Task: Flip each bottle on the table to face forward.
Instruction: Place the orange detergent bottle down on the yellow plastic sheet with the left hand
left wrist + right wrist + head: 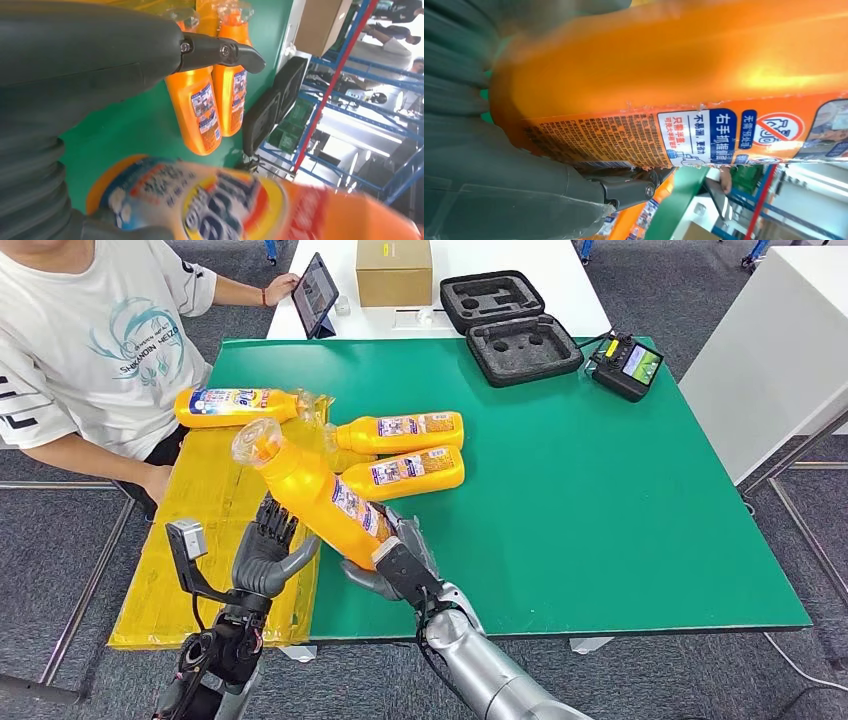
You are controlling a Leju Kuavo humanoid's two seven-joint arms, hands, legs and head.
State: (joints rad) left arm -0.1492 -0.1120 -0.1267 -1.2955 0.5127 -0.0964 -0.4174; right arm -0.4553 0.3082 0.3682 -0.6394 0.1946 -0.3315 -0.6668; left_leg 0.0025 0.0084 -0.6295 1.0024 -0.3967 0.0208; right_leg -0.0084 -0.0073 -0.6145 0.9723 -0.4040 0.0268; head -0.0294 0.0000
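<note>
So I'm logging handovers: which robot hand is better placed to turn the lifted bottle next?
The right robot hand: it grips the base of the lifted bottle. The left robot hand is beside it, fingers spread, holding nothing.

I count four orange bottles: one in my fingers [390, 558], the held bottle [310, 490], tilted above the near edge of the green table [620, 520]; two lying side by side just beyond it, the farther bottle [400, 431] and the nearer bottle [403, 473]; and a fourth bottle [238, 405] on the one yellow sheet [215, 540] on the table's left end. Past the table's far edge: one cardboard box [394, 271], one tablet [314, 293], one open foam case [510, 325]. One controller [626, 365] sits at the table's far corner
</note>
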